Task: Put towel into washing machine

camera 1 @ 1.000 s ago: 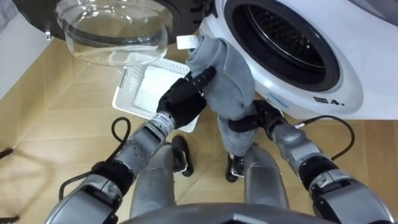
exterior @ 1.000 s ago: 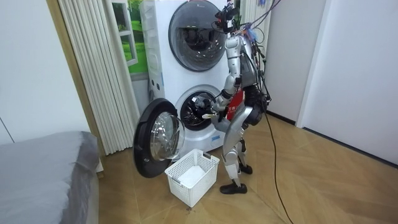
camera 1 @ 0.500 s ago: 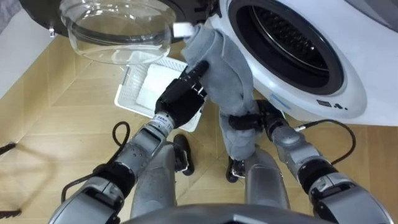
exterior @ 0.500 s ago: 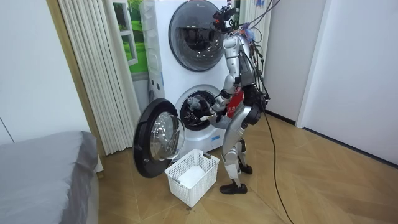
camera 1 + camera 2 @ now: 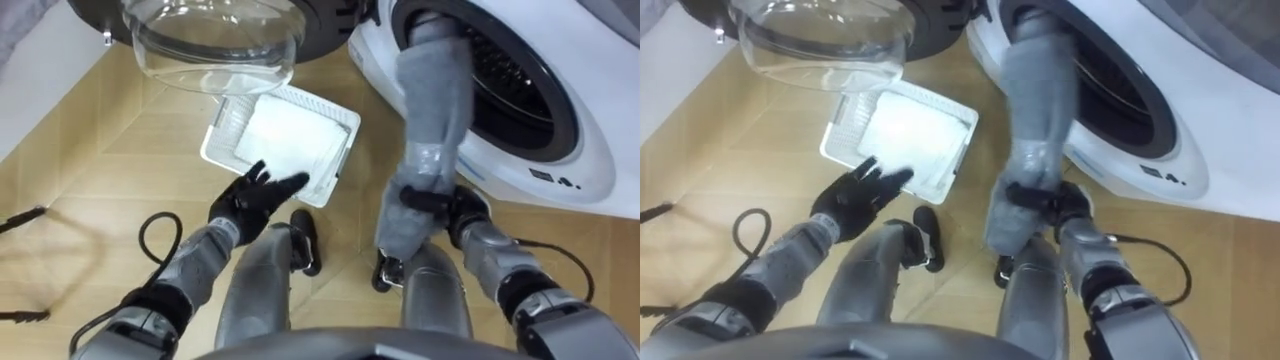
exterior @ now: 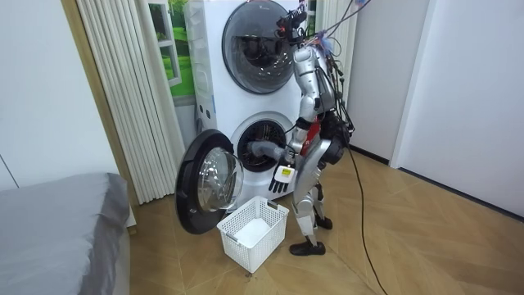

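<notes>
A grey towel [image 5: 432,110] hangs stretched between my right hand and the lower washing machine [image 5: 560,150]. Its top end lies over the rim and into the dark drum [image 5: 510,70]; its lower end dangles below my grip. My right hand [image 5: 455,205] is shut on the towel's lower part, just in front of the machine's white face. My left hand [image 5: 250,200] is open with spread fingers, off the towel, low on the left above the floor near the basket. In the room view I stand close before the machine, the towel [image 6: 262,149] at its opening and my left hand [image 6: 281,179] hanging down.
The round glass door [image 5: 215,40] stands swung open to my left. An empty white plastic basket [image 5: 222,130] sits on the wooden floor below the door. A second machine [image 6: 258,45] is stacked above, and a grey bed [image 6: 57,221] is at the room view's left.
My left hand has let go of the towel, opened and dropped down to the left. The towel's top end has gone up into the drum opening; my right hand keeps its hold.
</notes>
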Tool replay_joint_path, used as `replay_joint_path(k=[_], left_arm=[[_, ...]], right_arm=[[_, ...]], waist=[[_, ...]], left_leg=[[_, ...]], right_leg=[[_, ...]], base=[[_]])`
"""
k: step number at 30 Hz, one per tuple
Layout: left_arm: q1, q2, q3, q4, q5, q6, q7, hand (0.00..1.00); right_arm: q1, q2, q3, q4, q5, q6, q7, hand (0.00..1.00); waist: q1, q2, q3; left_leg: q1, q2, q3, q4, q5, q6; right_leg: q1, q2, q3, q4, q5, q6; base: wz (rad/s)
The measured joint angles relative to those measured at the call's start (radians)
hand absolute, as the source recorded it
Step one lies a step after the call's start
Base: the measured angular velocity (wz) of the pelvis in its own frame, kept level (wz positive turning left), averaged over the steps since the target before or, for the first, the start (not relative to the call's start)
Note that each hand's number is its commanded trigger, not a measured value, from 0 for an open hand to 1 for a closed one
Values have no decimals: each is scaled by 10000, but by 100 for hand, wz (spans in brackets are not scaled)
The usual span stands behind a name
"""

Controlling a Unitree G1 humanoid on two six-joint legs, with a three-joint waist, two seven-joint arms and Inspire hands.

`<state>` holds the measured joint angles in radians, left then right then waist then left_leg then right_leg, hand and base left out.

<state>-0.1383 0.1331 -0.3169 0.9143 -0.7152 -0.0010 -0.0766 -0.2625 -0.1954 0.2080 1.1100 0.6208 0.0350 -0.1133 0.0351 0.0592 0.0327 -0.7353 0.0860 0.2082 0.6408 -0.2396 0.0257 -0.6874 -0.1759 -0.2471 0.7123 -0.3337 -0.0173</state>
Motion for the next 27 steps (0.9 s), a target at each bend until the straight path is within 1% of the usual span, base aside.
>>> replay_joint_path(k=[1,2,3,4,6,7,8,9,13,15,17,18,19,20,21,22,23,25,27], left_arm=[[-10,19,5,58,235,-9,102,0],[-99,51,21,150,663,-10,363,0],[-114,71,21,178,1073,-17,584,0],[-105,93,25,177,1238,-18,683,0],[-22,251,40,173,1621,-21,968,0],[-8,305,40,173,1662,-24,1054,0],[30,430,39,177,1741,-24,1173,0],[58,490,39,201,1770,-24,1337,0],[83,530,41,270,1791,-26,1708,0],[152,536,144,261,1894,-28,1890,0],[211,535,269,224,2064,-28,2072,0],[219,535,300,214,2084,-27,2197,0],[223,536,317,216,2088,-28,2224,0],[251,548,369,201,2112,-32,2220,0],[307,577,441,163,2226,-43,2224,0],[343,608,452,132,2294,-45,2230,0],[418,700,449,41,2373,-49,2229,0],[432,811,450,17,2401,-55,2227,0],[468,906,531,-78,2581,-57,2233,0]], right_arm=[[-56,-33,-107,33,162,3,-13,100],[-216,-110,-293,126,530,7,-38,100],[-345,-225,-466,218,898,23,-44,100],[-369,-290,-555,219,1082,25,-41,100],[-417,-468,-939,218,1549,30,-76,100],[-443,-511,-979,221,1655,33,-85,100],[-521,-607,-995,264,1929,54,-83,100],[-585,-739,-1018,319,2247,109,-89,100],[-983,-1131,-1140,543,3079,118,-178,100],[-1251,-1371,-1253,526,4030,331,-175,100],[-1556,-1507,-1310,520,4692,355,-187,100],[-1735,-1542,-1580,532,5110,572,-219,100],[-1785,-1542,-1648,539,5279,659,-230,100],[-1883,-1545,-1805,541,5598,795,-246,100],[-1987,-1551,-2029,532,5907,990,-260,100],[-2052,-1552,-2100,533,6038,1080,-280,100],[-2213,-1552,-2134,530,6338,1249,-363,100],[-2569,-1559,-2139,530,6837,1364,-413,100],[-2979,-1563,-2448,467,7552,1559,-565,100]], waist=[[-4,-18,12],[-18,-88,58],[-32,-123,81],[-34,-145,94],[-31,-236,144],[-26,-282,174],[-27,-358,222],[-18,-413,221],[-11,-444,217],[-6,-562,205],[-17,-576,207],[-44,-597,206],[-52,-621,206],[-82,-678,210],[-103,-781,209],[-138,-839,210],[-203,-979,199],[-302,-1102,200],[-417,-1278,186]], left_leg=[[-21,-15,10,1,5,6],[-51,-75,20,0,32,21],[-100,-110,19,17,40,35],[-118,-118,18,36,41,37],[-227,-113,-47,171,41,37],[-229,-115,-59,171,41,37],[-239,-120,-81,175,41,37],[-262,-122,-57,179,42,39],[-393,-126,-47,203,76,97],[-410,-138,68,187,101,126],[-436,-136,81,193,120,127],[-440,-143,78,205,140,135],[-431,-145,80,209,149,139],[-424,-156,80,223,157,147],[-423,-205,85,235,171,158],[-423,-231,85,236,186,167],[-440,-270,98,262,196,185],[-572,-260,78,404,205,204],[-670,-288,75,521,223,250]], right_leg=[[-19,-14,1,6,-2,4],[-85,-76,5,58,-10,15],[-130,-117,-4,98,-22,34],[-137,-134,-13,117,-29,45],[-134,-137,-56,126,-42,63],[-135,-142,-59,123,-42,63],[-143,-142,-62,124,-42,64],[-169,-138,-48,129,-42,66],[-314,-143,-27,180,-34,81],[-460,-216,40,358,-49,57],[-508,-236,39,394,-52,52],[-517,-294,28,435,-52,50],[-517,-305,28,465,-53,49],[-518,-305,34,519,-55,45],[-542,-315,59,552,-56,45],[-553,-334,76,578,-56,45],[-625,-371,119,672,-56,46],[-692,-380,123,713,-59,59],[-790,-418,140,811,-32,108]], base=[[7],[6],[7],[9],[9],[4],[0],[0],[0],[0],[-2],[3],[7],[3],[0],[0],[0],[0],[2]])
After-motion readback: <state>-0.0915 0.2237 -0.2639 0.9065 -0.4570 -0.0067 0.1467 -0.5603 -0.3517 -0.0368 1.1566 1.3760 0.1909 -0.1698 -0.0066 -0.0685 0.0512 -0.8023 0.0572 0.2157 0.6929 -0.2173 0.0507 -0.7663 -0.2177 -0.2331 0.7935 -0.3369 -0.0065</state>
